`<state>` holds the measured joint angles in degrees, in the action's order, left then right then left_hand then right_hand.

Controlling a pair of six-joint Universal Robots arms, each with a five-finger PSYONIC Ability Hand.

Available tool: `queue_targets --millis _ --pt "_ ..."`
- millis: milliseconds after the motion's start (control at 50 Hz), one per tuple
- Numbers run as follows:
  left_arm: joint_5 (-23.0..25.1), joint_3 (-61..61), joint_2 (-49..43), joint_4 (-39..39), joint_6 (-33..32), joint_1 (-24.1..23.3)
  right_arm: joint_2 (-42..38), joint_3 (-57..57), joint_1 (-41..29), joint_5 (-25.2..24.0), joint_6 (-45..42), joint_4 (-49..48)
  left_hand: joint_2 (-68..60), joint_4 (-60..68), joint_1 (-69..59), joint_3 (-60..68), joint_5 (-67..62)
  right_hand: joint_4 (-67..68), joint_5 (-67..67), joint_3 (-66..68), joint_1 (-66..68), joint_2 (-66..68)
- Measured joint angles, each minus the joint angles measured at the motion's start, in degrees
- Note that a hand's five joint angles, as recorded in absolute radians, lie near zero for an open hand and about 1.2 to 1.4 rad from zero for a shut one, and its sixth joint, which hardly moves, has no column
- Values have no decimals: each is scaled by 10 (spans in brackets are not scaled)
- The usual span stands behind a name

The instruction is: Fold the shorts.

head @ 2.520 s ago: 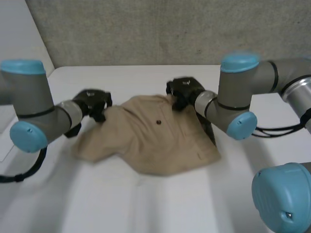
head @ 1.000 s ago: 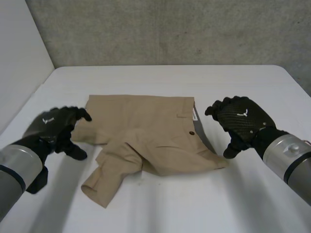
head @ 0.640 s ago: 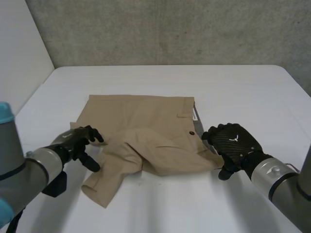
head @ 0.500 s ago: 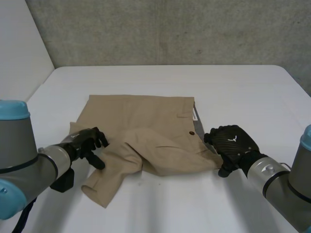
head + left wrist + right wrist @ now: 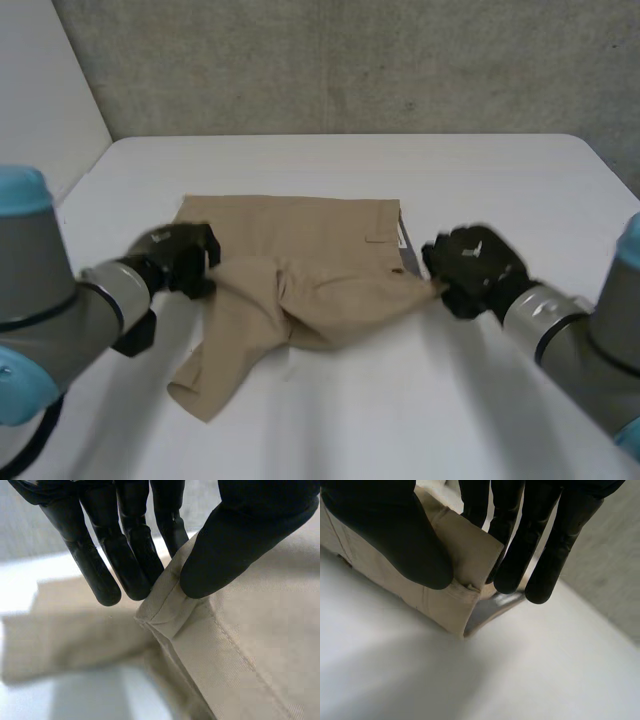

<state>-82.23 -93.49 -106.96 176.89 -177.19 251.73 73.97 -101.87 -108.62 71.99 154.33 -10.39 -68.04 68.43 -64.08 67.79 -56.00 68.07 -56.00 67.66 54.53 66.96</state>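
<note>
- At the near side of the white surface (image 5: 400,420), found one loose leg of the tan shorts (image 5: 300,270) lying flat and trailing toward the camera, on the left arm's side.
- Just beyond that leg, saw the middle of the shorts bunched into soft ridges, raised between the two hands rather than lying smooth.
- On the shorts' left edge, noted the left hand (image 5: 180,258) closed on the cloth.
- From the left wrist, made out a stitched hem corner pinched between the thumb (image 5: 235,545) and the straight fingers (image 5: 127,555), with the hem folded over at the pinch and the rest of the cloth lower down.
- On the opposite edge, level with the left hand, noted the right hand (image 5: 470,270) gripping the shorts' near right corner.
- From the right wrist, saw that corner nipped between thumb (image 5: 395,535) and fingers (image 5: 520,545), a thick doubled layer of cloth held just clear of the surface.
- Beside the right hand, spotted a small dark button (image 5: 398,270) on the cloth.
- Farther back, found the shorts' far edge lying straight and flat on the surface.
- Beyond the surface's far edge, saw a grey wall (image 5: 330,60).
</note>
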Motion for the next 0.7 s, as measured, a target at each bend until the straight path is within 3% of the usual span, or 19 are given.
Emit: queue_targets --millis 160,200,220,340,520,620,700 --pt "-4 24 148 -51 -127 2 165 64 18 -1 -63 130 0 0 0 2 0 0 0 0 0 0" --pt "-4 25 158 -54 -135 1 175 69 19 -1 -67 137 0 0 0 2 0 0 0 0 0 0" --pt "-4 28 204 -68 -167 -1 219 93 26 0 -87 174 0 0 0 2 0 0 1 0 0 0" --pt "-3 22 281 -86 -210 -4 267 142 34 1 -103 242 -1 2 0 2 0 0 -3 0 0 0" --pt "-3 0 257 -85 -233 -6 191 157 35 1 -105 275 -1 2 0 3 0 0 -4 0 0 0" --pt "-5 30 140 -63 -239 -15 63 193 32 7 -108 279 -1 3 0 3 0 0 -4 0 0 0" --pt "-18 84 64 -42 -242 -20 4 234 31 22 -111 282 -1 3 0 3 0 0 -4 0 0 0"
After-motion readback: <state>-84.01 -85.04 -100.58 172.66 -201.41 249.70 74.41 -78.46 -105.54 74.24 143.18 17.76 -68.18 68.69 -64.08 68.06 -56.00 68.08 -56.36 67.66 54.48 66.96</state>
